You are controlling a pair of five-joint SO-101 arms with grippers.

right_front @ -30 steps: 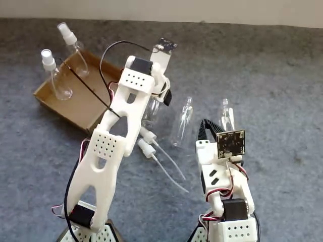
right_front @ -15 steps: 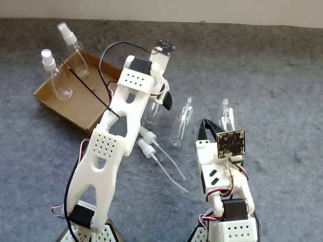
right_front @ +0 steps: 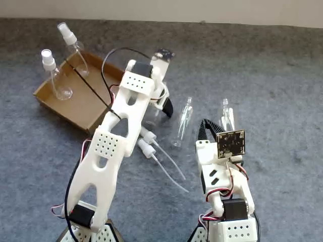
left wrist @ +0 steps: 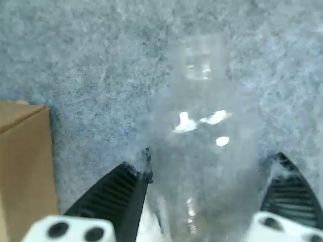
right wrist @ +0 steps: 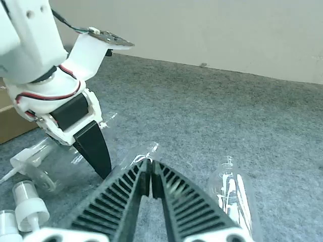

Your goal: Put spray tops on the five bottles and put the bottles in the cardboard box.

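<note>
**A:** Counting up what's done here, anyone got a tally?

**B:** Going big to small. The cardboard box (right_front: 83, 108) sits just beside the left gripper (left wrist: 209, 169), on its outer side. One capped bottle (right_front: 56, 78) and a second capped bottle (right_front: 76, 53) lean in the end of the box away from that gripper. So I'd call two of five finished.

**A:** And the arms?

**B:** The left gripper is down over a clear bottle (left wrist: 202, 116) lying on the carpet (right_front: 282, 75). Its jaws are spread wide, one on each side of the body, with the bottle right between them. To me it doesn't look clamped yet, and I see no top on the neck. The right gripper (right wrist: 150, 180) has its jaws pressed together with nothing in them.

**A:** So three to go?

**B:** Looks like it. Besides the one under the left gripper, one bare bottle (right_front: 182, 121) lies between the two grippers. Another bare bottle (right_front: 227, 115) lies just ahead of the right gripper. Both are on their sides with open necks.

**A:** Tops?

**B:** One loose spray top (right_front: 148, 134) and a second loose spray top (right_front: 145, 148) lie side by side behind the left gripper, right by its arm, with their dip tubes trailing toward the right arm. So what's left, as I read it, is capping three bottles and then boxing them.
</note>
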